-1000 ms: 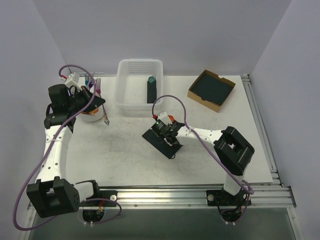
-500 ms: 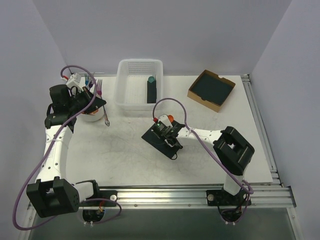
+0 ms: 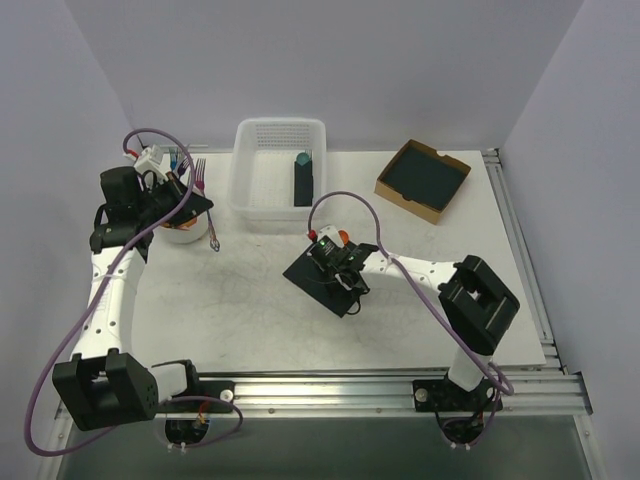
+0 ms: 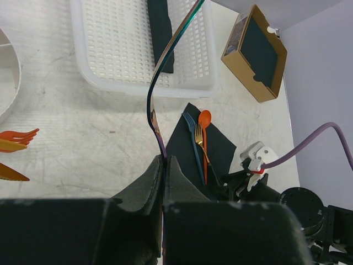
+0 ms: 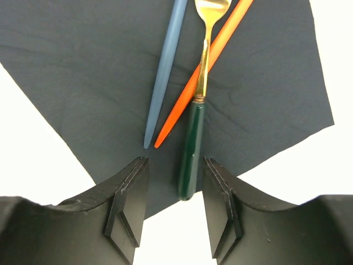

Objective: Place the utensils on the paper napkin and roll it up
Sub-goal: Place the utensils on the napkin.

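right gripper point(image 5: 176, 163) hovers empty, jaws partly apart, at the handle ends of the utensils point(image 5: 179, 113), lying lengthwise ahead on the paper napkin point(image 5: 83, 66) mid-table; left gripper point(image 4: 164, 161), far left, pinches an iridescent utensil point(image 4: 149, 102).

Front-left free, far edge crowded.
Table point(image 3: 230, 310) bare near the bases; basket point(image 3: 281, 122), cardboard box point(image 3: 405, 203) block far side; left gripper point(image 4: 165, 160), pinching iridescent utensil point(image 4: 160, 72), over cup point(image 3: 178, 236); right gripper point(image 3: 342, 272), jaws apart, over napkin point(image 3: 310, 272).

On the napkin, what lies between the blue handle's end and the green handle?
The handle tip of the orange spoon lies between them, flat on the napkin. The right wrist view shows it most clearly.
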